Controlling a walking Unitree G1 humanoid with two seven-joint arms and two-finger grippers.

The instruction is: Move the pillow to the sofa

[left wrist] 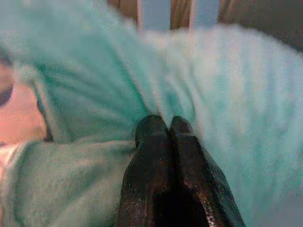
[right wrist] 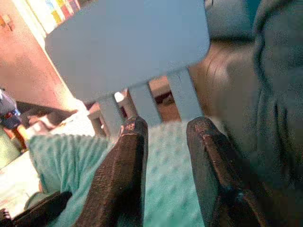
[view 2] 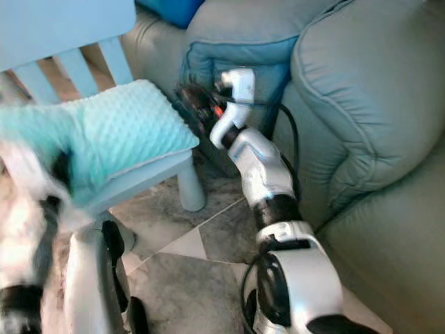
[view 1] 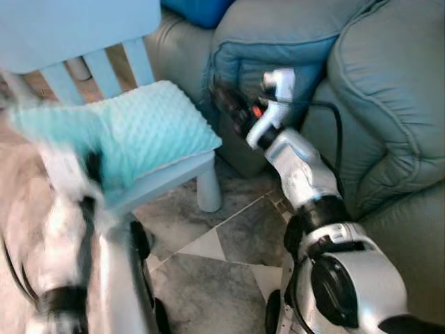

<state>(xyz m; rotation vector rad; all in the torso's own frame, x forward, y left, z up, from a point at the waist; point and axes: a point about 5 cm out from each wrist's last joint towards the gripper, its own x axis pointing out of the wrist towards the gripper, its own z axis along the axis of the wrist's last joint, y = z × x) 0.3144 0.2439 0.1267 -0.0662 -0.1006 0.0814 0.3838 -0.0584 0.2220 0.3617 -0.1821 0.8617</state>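
A turquoise, bumpy-textured pillow (view 1: pixel 139 136) lies on the seat of a small light blue chair (view 1: pixel 177 174) with a slatted back. The chair stands on a grey marbled tile floor (view 1: pixel 215 257), just beside a large grey-green sofa (view 1: pixel 375 104) that takes up the robot's right side of the scene. A bright blue cushion (view 1: pixel 198 10) rests at the top of the sofa.

The left gripper (left wrist: pixel 163 127) is at the near, left corner of the pillow. In the left wrist view its 2 black fingers are pressed together with pillow fabric bunched around their tips, so it appears to be pinching the pillow. In the head views this arm and the pillow's left edge are heavily blurred.

The right gripper (right wrist: pixel 165 130) is held out between the sofa's arm and the chair, near the pillow's right edge. In the right wrist view its 2 fingers (right wrist: pixel 123 170) stand apart with a clear gap between them, holding nothing. Beyond that gap are the pillow and the chair's back slats. A black cable (view 1: pixel 337 129) loops along the right arm's wrist.
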